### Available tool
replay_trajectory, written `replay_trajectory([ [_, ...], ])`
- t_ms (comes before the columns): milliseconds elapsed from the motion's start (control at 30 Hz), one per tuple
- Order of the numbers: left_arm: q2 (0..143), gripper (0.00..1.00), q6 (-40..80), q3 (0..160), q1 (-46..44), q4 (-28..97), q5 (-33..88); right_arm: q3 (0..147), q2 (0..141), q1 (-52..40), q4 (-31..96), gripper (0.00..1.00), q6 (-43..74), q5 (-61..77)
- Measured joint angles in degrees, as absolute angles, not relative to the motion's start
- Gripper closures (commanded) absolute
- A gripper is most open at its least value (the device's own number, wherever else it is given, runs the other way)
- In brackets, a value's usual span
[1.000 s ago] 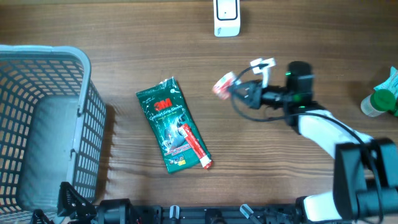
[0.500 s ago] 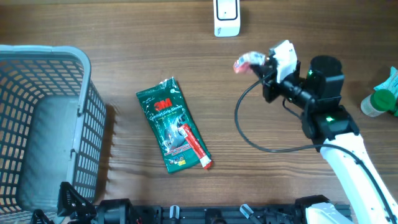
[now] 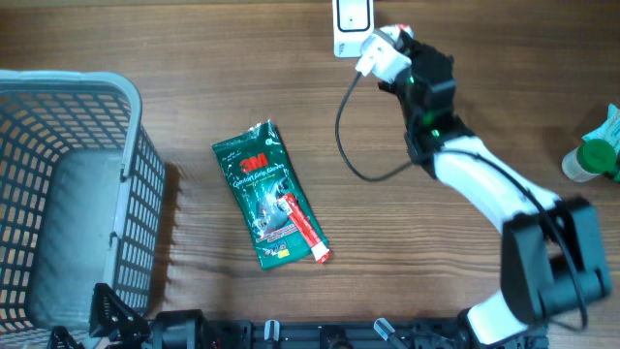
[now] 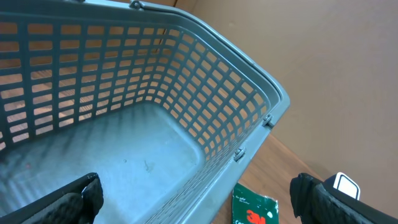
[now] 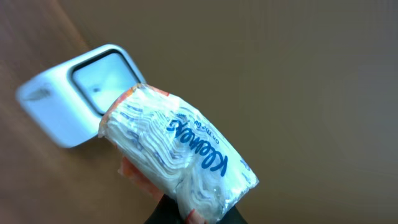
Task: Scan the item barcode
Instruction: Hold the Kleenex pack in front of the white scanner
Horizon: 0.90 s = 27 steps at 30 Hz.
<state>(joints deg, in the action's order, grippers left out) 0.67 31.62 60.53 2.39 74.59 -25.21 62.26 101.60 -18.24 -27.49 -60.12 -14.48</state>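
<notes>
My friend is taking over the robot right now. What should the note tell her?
Left gripper open by the basket, holding nothing.
Right gripper shut on the Kleenex pack, beside the white scanner.
Done: pack lifted and brought to the scanner.
Left: turn its barcode to the scanner window; I see no barcode yet.
Green 3M pack lies on the table.

1. Right arm (image 3: 484,184): reaches from the near right corner up and leftward, its white forearm at a slant and the wrist at the far end.
2. Right gripper (image 3: 387,50): fingers closed on a tissue pack (image 5: 180,149).
3. Left gripper (image 4: 196,190): fingers (image 4: 74,199) spread wide apart, gripping nothing.
4. Left arm: only partly seen at the near left edge from overhead.
</notes>
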Motion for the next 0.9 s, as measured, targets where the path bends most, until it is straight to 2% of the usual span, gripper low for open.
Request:
replay_trajectory([
  [200,0.67,0.00,31.62,60.55,2.39,74.59,-25.21,82.24,117.91,-18.24,-27.46,0.96,-77.08,-15.92],
  [367,0.67,0.00,31.62,60.53,2.39,74.59,-25.21,94.24,130.19,-18.37,-23.86,0.96,-85.76,-16.64],
  [600,0.67,0.00,31.59,60.55,2.39,74.59,-25.21,95.94,134.74,-19.27,-22.17,0.96,-90.35,-16.62],
  [900,0.67,0.00,31.62,60.55,2.39,74.61,-25.21,96.14,134.80,-18.94,-21.39,0.95,-87.70,-19.22],
])
